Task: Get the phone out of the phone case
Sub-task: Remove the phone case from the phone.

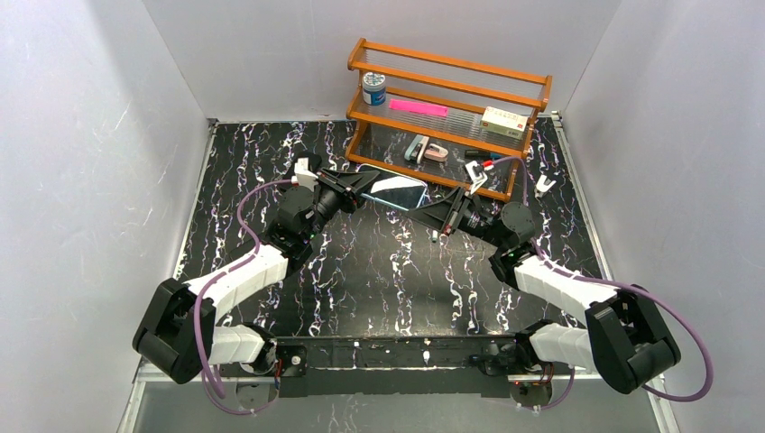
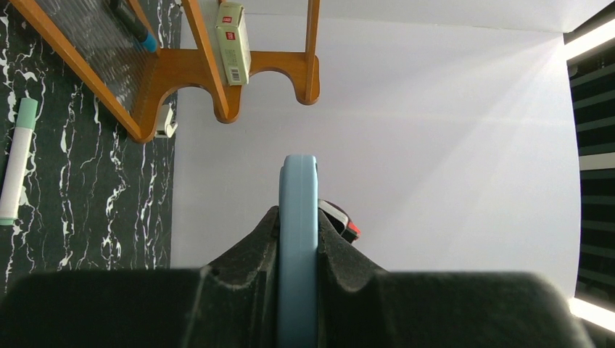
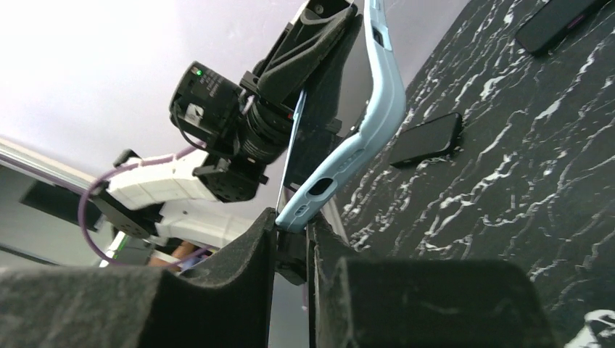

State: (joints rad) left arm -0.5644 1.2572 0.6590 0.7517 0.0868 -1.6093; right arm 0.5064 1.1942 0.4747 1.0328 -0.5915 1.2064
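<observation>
Right gripper (image 3: 291,228): its black foam-padded fingers fill the bottom of the right wrist view, jaws drawn close and pinching the lower corner of the phone case (image 3: 384,94).
Left gripper (image 2: 298,217): jaws pressed tight on the other end of the case, whose pale blue edge stands upright between the pads in the left wrist view.
Phone case: pale blue, held in the air between the two grippers above the far middle of the table. In the right wrist view it bows away from the phone.
Phone (image 1: 397,191): dark and glossy, in the air with the case. Its near end stands apart from the bent case, while its far end sits at the left gripper.
Table (image 1: 379,271): black top veined with white like marble, metal rails along its edges.
Rack (image 1: 451,90): orange wooden shelf unit at the back of the table, right of centre, carrying a blue jar (image 1: 373,87) with a whitish top, a flat pink item (image 1: 418,107) and a small box (image 1: 504,120).
Marker (image 2: 18,159): white with a pale green cap, lying on the marbling near the rack's foot.
Walls (image 1: 90,135): plain white panels closing in the left, back and right sides.
Cables (image 1: 248,216): purple, looping from each arm.
</observation>
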